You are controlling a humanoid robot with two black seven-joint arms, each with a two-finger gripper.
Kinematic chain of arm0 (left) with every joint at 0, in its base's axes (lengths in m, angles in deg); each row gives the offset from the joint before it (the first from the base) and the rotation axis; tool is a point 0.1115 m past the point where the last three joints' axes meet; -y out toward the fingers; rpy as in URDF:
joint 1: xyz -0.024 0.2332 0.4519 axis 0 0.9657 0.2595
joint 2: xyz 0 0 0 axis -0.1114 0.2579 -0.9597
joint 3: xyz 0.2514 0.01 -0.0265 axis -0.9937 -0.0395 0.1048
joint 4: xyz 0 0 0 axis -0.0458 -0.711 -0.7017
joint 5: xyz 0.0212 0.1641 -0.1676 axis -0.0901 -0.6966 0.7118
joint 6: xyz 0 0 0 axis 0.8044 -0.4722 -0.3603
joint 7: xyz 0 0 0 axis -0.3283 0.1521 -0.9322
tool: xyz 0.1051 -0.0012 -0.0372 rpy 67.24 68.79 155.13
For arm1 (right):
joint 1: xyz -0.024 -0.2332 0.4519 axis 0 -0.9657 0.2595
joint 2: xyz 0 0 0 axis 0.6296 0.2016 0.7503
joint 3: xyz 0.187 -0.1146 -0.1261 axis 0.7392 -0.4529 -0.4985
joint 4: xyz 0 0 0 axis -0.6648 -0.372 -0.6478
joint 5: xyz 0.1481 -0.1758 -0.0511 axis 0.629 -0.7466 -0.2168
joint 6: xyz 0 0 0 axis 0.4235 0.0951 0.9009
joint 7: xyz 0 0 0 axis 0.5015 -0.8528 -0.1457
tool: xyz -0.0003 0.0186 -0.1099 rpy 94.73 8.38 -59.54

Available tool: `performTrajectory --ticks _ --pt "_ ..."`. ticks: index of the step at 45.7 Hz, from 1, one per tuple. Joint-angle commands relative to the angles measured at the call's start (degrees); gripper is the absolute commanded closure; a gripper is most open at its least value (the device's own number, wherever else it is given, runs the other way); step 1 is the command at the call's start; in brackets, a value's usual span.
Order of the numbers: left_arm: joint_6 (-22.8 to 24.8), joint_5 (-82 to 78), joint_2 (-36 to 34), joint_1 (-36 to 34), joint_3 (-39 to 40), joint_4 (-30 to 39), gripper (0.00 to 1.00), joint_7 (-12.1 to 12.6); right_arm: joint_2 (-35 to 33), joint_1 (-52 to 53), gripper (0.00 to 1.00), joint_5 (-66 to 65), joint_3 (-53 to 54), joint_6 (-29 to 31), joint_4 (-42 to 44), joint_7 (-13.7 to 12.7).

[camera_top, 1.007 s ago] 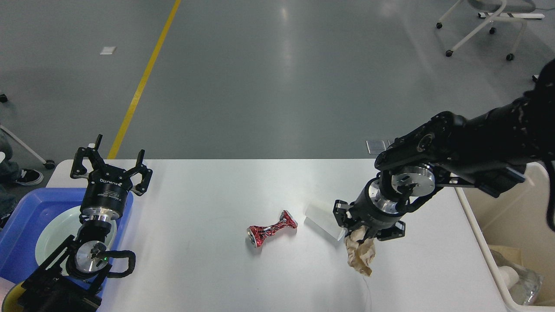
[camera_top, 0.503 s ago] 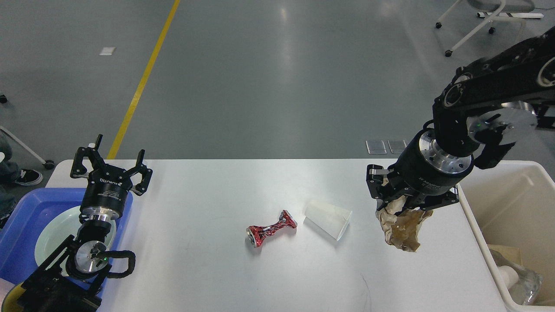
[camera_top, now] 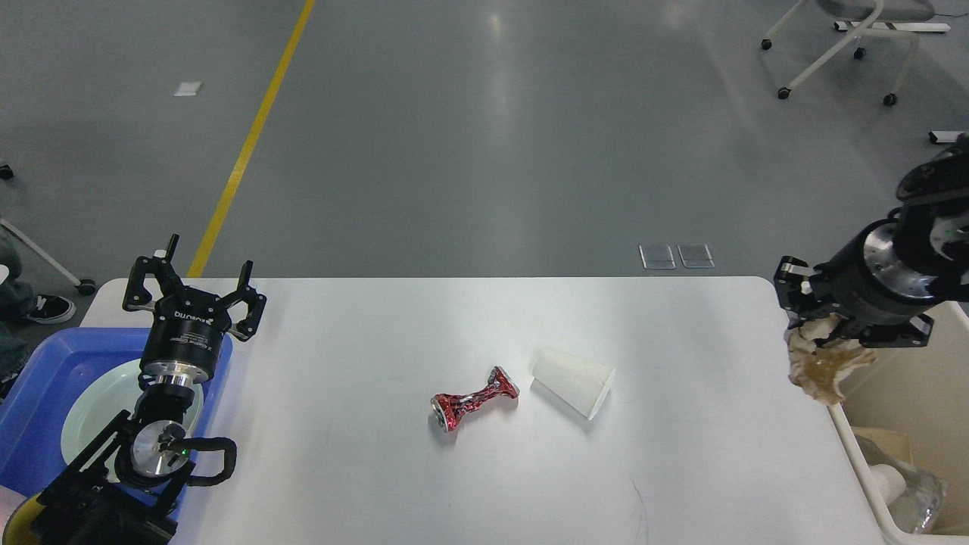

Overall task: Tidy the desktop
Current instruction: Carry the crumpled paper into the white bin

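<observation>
On grey floor with yellow line [camera_top: 250, 144]: white glossy desktop [camera_top: 378, 469], rounded corners. At 3 o'clock, right gripper [camera_top: 829, 333] clamping crumpled paper [camera_top: 817, 371]; at 9 o'clock, left gripper [camera_top: 195, 291] spread wide.

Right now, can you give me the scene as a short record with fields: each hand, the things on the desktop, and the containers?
left hand: open, empty, above the blue tray
right hand: shut on crumpled brown paper, at the bin edge
desktop: crushed red can and white cup on its side, close together near the middle
blue tray: holds a pale plate
bin: some trash inside
</observation>
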Motion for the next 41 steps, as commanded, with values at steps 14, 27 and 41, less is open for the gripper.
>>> performTrajectory --ticks 14,27,41 --pt "0.0 -0.1 0.0 0.0 0.0 0.0 0.04 0.0 -18.1 -33.3 1.00 -9.6 10.6 -0.7 31.3 0.2" --pt "0.0 -0.1 0.1 0.0 0.0 0.0 0.04 0.0 -15.2 -66.9 1.00 -9.9 30.8 -2.5 59.6 2.0" --pt "0.0 0.0 0.1 0.0 0.0 0.0 0.04 0.0 -2.3 -84.9 1.00 -9.8 34.6 -15.6 78.2 2.6"
